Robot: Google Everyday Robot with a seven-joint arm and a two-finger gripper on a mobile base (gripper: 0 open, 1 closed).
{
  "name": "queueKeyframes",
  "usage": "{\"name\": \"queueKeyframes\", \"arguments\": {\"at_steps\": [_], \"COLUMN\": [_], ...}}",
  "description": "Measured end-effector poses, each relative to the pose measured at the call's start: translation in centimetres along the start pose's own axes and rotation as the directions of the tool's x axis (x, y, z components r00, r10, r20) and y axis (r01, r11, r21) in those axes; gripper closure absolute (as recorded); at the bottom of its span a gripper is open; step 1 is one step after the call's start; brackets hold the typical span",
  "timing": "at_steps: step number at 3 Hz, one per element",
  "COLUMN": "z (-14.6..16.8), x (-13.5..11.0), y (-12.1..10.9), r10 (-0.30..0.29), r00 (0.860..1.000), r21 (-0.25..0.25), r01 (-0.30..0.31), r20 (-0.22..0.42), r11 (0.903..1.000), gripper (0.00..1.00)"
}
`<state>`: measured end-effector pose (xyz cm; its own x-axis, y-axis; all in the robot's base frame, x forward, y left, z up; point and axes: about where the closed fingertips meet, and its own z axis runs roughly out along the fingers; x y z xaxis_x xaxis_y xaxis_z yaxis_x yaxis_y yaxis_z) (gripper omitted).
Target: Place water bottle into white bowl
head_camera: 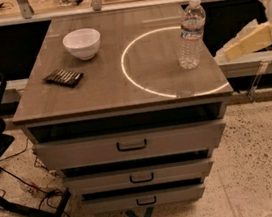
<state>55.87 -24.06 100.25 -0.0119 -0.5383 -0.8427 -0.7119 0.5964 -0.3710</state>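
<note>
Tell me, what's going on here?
A robot seems about to handle a water bottle, which stands upright on the right of the cabinet top, untouched. Its end effector hovers off the right edge, beside the bottle. The white bowl sits empty at the back left, by a flat dark object.

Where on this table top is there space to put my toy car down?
The biggest bare patch is the middle, between the white bowl and dark flat object on the left and the water bottle on the right. The front edge is bare too. The right edge is tightest: the bottle stands there, with the gripper just off that side.
</note>
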Motion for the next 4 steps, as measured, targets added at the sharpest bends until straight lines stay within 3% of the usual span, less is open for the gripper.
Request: {"name": "queueKeyframes", "arguments": {"at_steps": [1,2,3,4], "z": [3.5,7.2,10.3,11.6], "x": [-0.7,-0.3,0.5,1.1], "y": [-1.1,-2.6,-4.2,-5.2], "r10": [0.041,0.099,0.173,0.215], "r00": [0.995,0.98,0.954,0.935], "r21": [-0.013,-0.04,-0.073,-0.09], "r01": [-0.04,-0.094,-0.16,-0.197], "r20": [0.088,0.172,0.246,0.282], "r11": [0.9991,0.9948,0.9845,0.9762], "gripper": [0.0,0.0,0.0,0.0]}}
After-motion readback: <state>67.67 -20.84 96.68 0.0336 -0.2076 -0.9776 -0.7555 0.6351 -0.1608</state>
